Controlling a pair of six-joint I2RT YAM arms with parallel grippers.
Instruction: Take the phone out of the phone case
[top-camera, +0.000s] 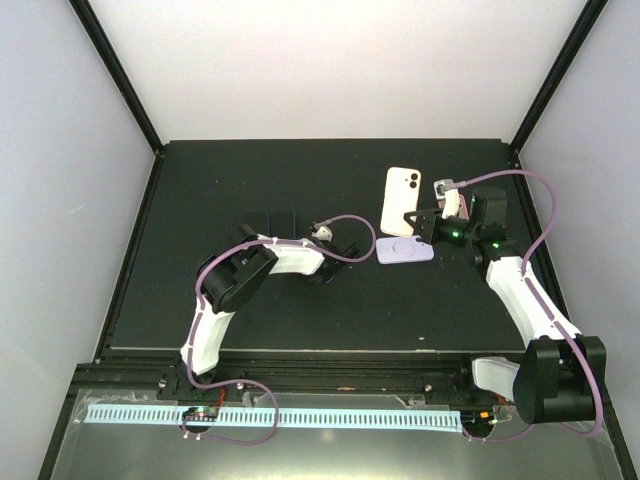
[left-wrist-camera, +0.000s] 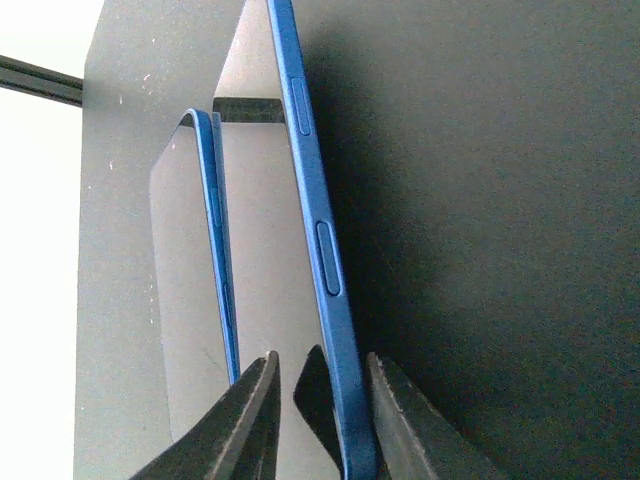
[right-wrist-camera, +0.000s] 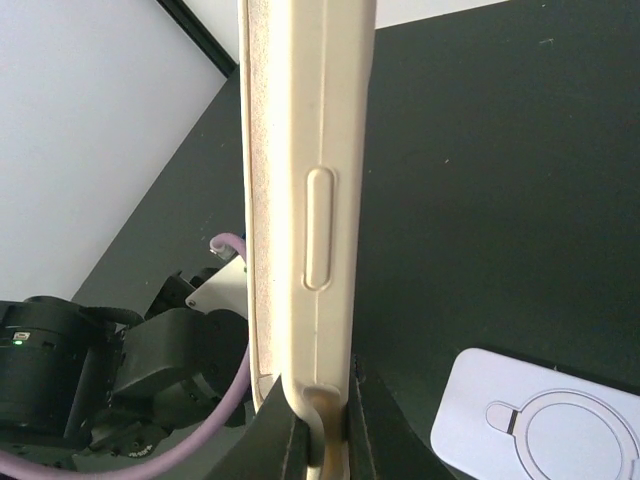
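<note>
One worry: the left gripper (left-wrist-camera: 322, 370) is straddling the blue phone (left-wrist-camera: 308, 170) at lower centre, and I cannot tell if it is clamping, so the phone is risking toppling. The right gripper (right-wrist-camera: 325, 415) is pinching the cream phone case (right-wrist-camera: 300, 200) mid-frame.

Setting: we read this as a robotics lab cell.
Walls: white panels (top-camera: 340, 60), black frame (top-camera: 115, 70).
Bench: black table (top-camera: 300, 320), 2 bolted arms: left arm (top-camera: 212, 325), right arm (top-camera: 527, 295).

We're getting bright, even overhead light; the left wrist view blows out white along its left side, a soft shadow falls across the worktop (left-wrist-camera: 480, 250), nearest surfaces blur.
</note>
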